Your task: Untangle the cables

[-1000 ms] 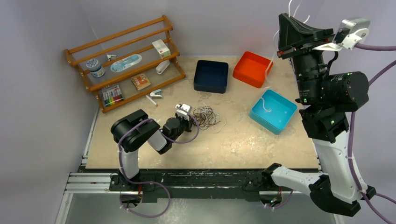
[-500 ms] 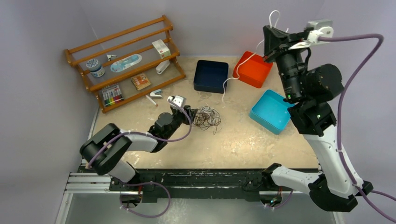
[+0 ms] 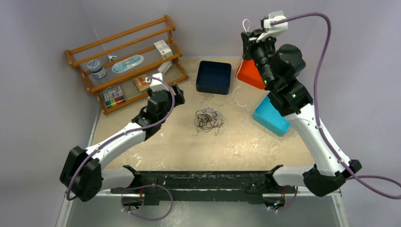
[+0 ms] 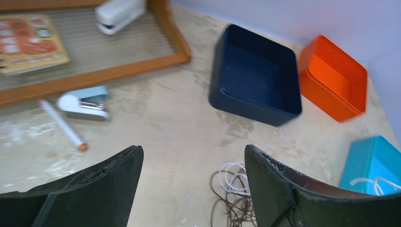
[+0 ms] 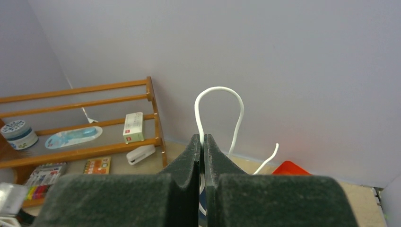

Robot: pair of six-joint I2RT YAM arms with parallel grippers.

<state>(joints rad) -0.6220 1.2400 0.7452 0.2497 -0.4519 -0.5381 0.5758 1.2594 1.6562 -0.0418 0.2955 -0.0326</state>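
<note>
Your right gripper (image 5: 203,142) pinches one thin white cable (image 5: 220,94) high near the worktop's back edge, by the orange square plastic bin (image 3: 249,75); left gripper (image 4: 194,165) gapes wide, holding nothing; tangled brown-and-white cable knot (image 3: 208,119) lies mid-worktop; next, probably bin this strand, then pick another; labels on the wooden shelf rack (image 4: 118,72) unreadable.

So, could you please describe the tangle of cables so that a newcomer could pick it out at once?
Start at the navy tray at the back of the beige tabletop; just nearer the arms, in the open, lies the tangle of cables. It is a loose nest of thin brown and white loops, unlike the single white cable pinched in the right gripper.
</note>
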